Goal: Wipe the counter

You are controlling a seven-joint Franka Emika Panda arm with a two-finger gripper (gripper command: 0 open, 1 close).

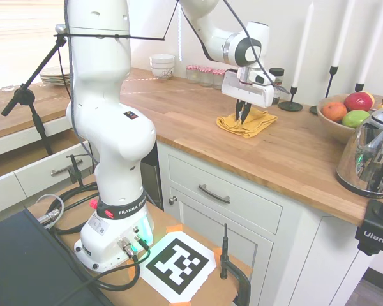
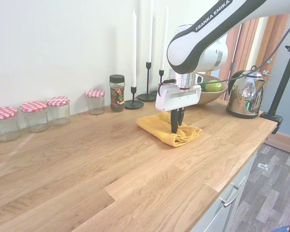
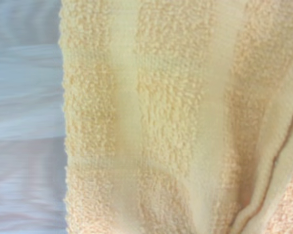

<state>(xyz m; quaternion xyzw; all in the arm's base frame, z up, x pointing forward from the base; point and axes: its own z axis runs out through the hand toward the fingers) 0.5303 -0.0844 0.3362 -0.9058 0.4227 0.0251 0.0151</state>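
1. Pressing into a folded yellow cloth point(image 2: 171, 128), the gripper point(image 2: 175, 129) pinches it with fingers nearly together, mid-counter point(image 2: 87, 164).
2. Four red-checked-lidded jars point(image 2: 36, 116) line the wall, contents unclear.
3. One wooden bowl point(image 1: 335, 127) holds fruit; three candlesticks point(image 2: 134, 58) stand nearby.

A plain white wall point(image 2: 58, 48) rises behind the worktop. White panelled cabinets point(image 1: 236, 217) with metal handles point(image 1: 214, 194) stand below it. Grey wood-look flooring point(image 2: 266, 193) shows at one end, and a bright window with blinds point(image 1: 19, 38) lights the far corner.
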